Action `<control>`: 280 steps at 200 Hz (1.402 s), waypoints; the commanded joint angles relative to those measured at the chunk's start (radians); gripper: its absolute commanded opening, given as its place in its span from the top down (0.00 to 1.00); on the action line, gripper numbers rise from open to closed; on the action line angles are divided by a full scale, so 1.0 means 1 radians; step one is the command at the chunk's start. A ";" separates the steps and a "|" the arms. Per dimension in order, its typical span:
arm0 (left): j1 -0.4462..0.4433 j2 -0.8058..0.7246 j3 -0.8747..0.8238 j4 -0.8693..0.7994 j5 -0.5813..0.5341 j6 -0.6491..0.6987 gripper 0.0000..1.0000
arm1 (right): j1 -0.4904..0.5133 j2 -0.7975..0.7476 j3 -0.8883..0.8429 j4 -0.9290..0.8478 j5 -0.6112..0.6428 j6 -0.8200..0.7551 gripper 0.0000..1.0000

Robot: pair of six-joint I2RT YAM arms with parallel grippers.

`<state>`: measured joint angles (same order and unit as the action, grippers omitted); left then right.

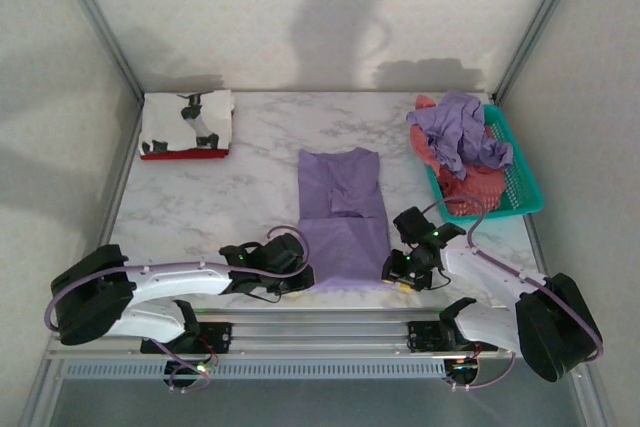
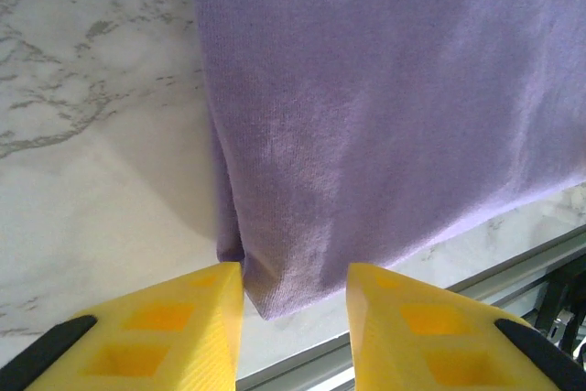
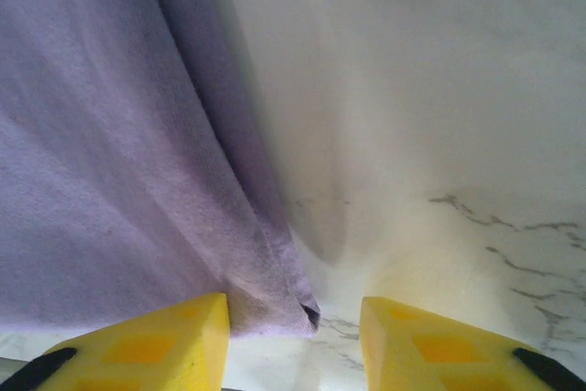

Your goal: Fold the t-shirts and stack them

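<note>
While the lavender t-shirt (image 1: 342, 217) lies folded into a narrow strip at the centre of the bench (image 1: 250, 187), the left claw (image 2: 295, 281) stands released around its 7 o'clock corner and the right claw (image 3: 295, 313) stands released around its 5 o'clock corner, with the 2 claws clamping no cloth.

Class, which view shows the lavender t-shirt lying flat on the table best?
Top external: the whole lavender t-shirt lies in frame. The left wrist view gives its near left corner, the right wrist its near right corner.
</note>
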<state>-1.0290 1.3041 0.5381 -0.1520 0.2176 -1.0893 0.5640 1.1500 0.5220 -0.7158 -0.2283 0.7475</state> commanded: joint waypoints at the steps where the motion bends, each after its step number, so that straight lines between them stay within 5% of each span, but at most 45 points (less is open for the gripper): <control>1: -0.009 0.022 -0.023 0.028 0.011 -0.014 0.67 | 0.009 0.017 -0.017 0.040 -0.012 -0.003 0.60; 51: -0.022 0.077 -0.038 0.079 0.007 -0.027 0.73 | 0.012 0.026 -0.044 0.073 -0.005 0.005 0.65; 67: -0.022 0.084 -0.040 0.093 -0.013 -0.030 0.84 | 0.013 0.025 -0.059 0.102 -0.026 0.006 0.80; 118: -0.027 0.066 -0.047 0.111 -0.052 -0.043 1.00 | 0.031 -0.062 -0.080 0.057 -0.046 0.032 1.00; 214: -0.088 -0.084 -0.043 -0.123 -0.059 -0.088 1.00 | 0.115 -0.296 -0.148 -0.107 -0.061 0.183 1.00; 280: -0.003 -0.127 0.179 -0.278 -0.097 0.030 1.00 | 0.102 -0.275 0.168 -0.284 0.084 0.114 1.00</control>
<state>-1.0885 1.1797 0.5999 -0.3275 0.1635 -1.1362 0.6720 0.8322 0.5613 -0.9047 -0.2428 0.9012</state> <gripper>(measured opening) 0.035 0.057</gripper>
